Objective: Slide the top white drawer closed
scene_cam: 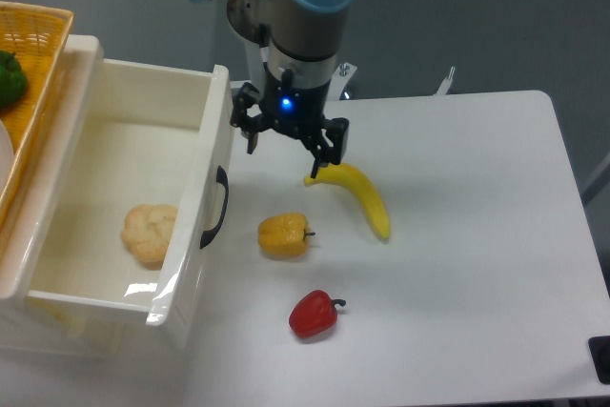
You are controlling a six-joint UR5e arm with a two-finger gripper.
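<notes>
- The top white drawer point(195, 207) stands pulled out at nine o'clock, a cauliflower point(150, 232) lying inside.
- The gripper point(293, 150) hangs at twelve o'clock with fingers spread, empty, beside the drawer's front.
- A banana point(358, 196), yellow pepper point(283, 234) and red pepper point(314, 314) lie on the white table point(477, 264).
</notes>
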